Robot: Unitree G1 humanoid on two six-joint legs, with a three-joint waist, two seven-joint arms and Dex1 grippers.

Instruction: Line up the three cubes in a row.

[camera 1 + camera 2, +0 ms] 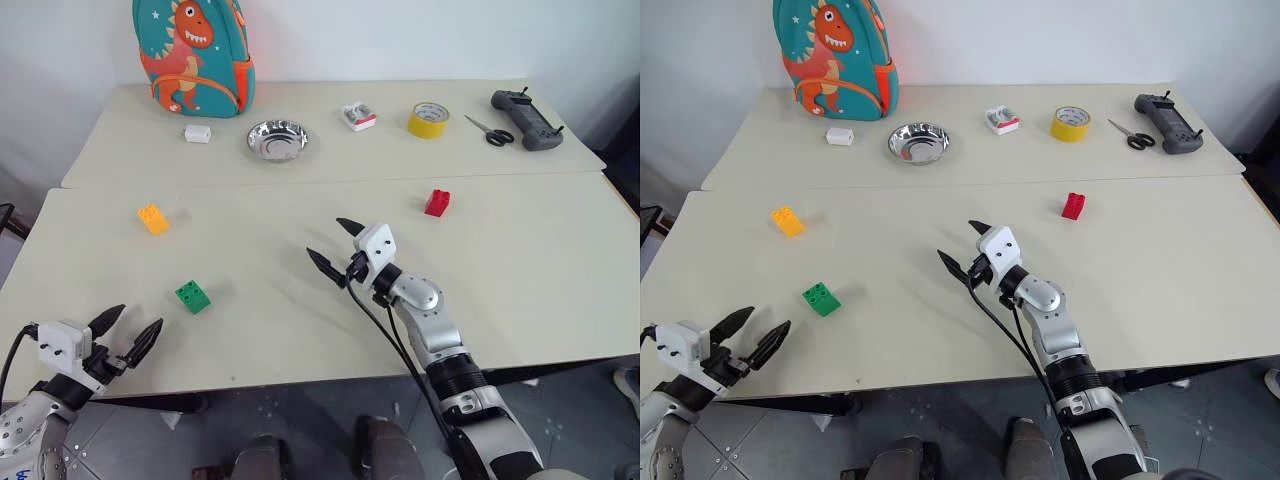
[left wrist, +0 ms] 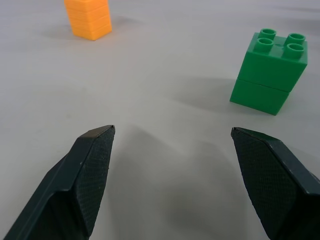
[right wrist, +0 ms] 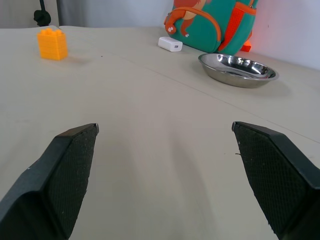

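Three studded cubes lie apart on the near table. The orange-yellow cube [image 1: 153,218] sits far left, the green cube [image 1: 193,296] nearer the front left, and the red cube [image 1: 437,202] right of centre. My left gripper [image 1: 128,332] hovers open at the table's front left edge, a short way in front of the green cube [image 2: 270,72], with nothing between its fingers. Over the middle of the table my right gripper [image 1: 336,245] is open and empty, pointing toward the far left, with the orange-yellow cube [image 3: 52,44] far ahead of it.
On the far table stand a dinosaur backpack [image 1: 193,55], a small white block [image 1: 198,133], a steel bowl [image 1: 278,139], a small white tray [image 1: 359,117], a yellow tape roll [image 1: 428,120], scissors [image 1: 489,131] and a grey controller [image 1: 527,119]. A seam [image 1: 330,183] separates the two tables.
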